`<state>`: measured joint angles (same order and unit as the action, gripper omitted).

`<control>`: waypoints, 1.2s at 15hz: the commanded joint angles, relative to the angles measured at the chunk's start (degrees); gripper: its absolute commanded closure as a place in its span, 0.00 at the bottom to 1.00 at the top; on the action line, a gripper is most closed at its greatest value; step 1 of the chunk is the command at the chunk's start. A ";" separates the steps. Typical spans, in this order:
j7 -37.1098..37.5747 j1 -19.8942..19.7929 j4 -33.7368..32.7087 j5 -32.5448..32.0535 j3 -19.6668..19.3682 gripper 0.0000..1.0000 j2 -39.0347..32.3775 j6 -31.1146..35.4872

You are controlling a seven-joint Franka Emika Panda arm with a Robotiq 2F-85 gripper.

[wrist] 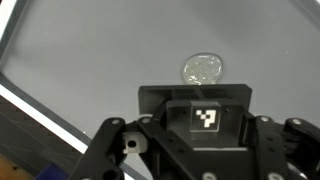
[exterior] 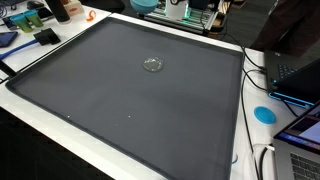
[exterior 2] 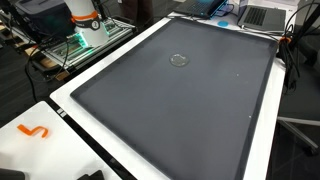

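Directly ahead of the gripper (wrist: 205, 150), just beyond the top edge of its tag plate (wrist: 205, 118), lies a small clear disc (wrist: 204, 69). It is round and glassy and rests flat. The disc is clear of the gripper, though in the wrist view its lower edge meets the top edge of the plate. Both exterior views show the same disc (exterior: 153, 65) (exterior 2: 179, 59) lying alone, well away from every edge of the surface under it.

The gripper shows only in the wrist view, coming in from the bottom. Its black body and the linkages on either side of the tag plate are visible, but the fingertips are out of the picture. It is about half open, most likely closed on something, though I cannot make out what is in its grasp.

Under the disc and the gripper is a large dark grey mat (wrist: 80, 50), which fills most of both exterior views (exterior: 100, 90) (exterior 2: 200, 110). To the gripper's lower left in the wrist view, a white border (wrist: 45, 112) runs slantwise along the mat's edge.

Farther out, off the mat, an exterior view shows a blue round pad (exterior: 264, 113) on the white tabletop beside some cables. An exterior view also shows an orange squiggle (exterior 2: 35, 131) on the white corner and a laptop (exterior 2: 262, 15) past the far edge.
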<state>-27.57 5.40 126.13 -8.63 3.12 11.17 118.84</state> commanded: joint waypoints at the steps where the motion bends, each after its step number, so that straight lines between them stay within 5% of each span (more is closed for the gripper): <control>1: -0.26 0.28 0.15 -0.03 -0.30 0.44 0.32 -0.19; 8: -0.56 0.31 0.44 0.00 -0.33 0.44 0.50 -0.19; 9: -1.30 0.06 0.27 0.07 -0.71 0.69 -0.81 -0.60; 18: -12.44 -1.08 6.33 1.10 -2.20 0.69 -7.34 2.86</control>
<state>-35.91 4.93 129.52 -8.57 1.15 4.51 120.02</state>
